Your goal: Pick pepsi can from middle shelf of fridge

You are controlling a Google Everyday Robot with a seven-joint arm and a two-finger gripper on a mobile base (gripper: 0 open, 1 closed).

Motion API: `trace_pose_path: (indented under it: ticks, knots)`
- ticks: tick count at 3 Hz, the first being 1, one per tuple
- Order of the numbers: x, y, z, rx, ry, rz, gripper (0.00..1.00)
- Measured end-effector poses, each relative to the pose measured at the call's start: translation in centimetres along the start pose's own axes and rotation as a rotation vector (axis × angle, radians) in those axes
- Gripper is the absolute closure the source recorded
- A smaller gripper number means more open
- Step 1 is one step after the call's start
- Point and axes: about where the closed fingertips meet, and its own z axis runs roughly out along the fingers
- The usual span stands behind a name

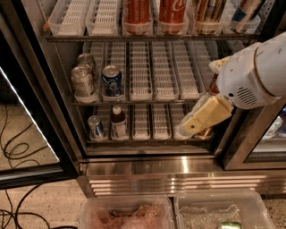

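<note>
The pepsi can (112, 80) is blue with a silver top. It stands upright at the front of a lane on the left part of the middle shelf (154, 78), a rack of white slotted lane dividers in the open fridge (178, 167). My gripper (191, 126), pale yellow on a white arm (254, 71), hangs at the right in front of the lower shelf. It is well to the right of the pepsi can and below it, and it is not touching the can.
Two pale silver-green cans (83, 82) stand just left of the pepsi can. A red cola can (214, 85) is mostly hidden behind my arm. The lower shelf holds a can (95, 127) and a small bottle (119, 122). Tall red cans (136, 11) stand on the shelf above. Plastic trays (127, 214) sit on the floor in front.
</note>
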Motion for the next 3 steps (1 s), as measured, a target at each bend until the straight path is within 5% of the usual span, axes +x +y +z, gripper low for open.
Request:
trace_pose_path:
  ticks: [1,2,3]
  knots:
    - [-0.5,1.1,1.2,-0.029,-0.001,-0.014,0.00]
    - [-2.4,9.5,9.1,-0.125,-0.069,0.081,0.00]
    - [-2.8,12.2,14.0,-0.117,-0.094,0.122,0.00]
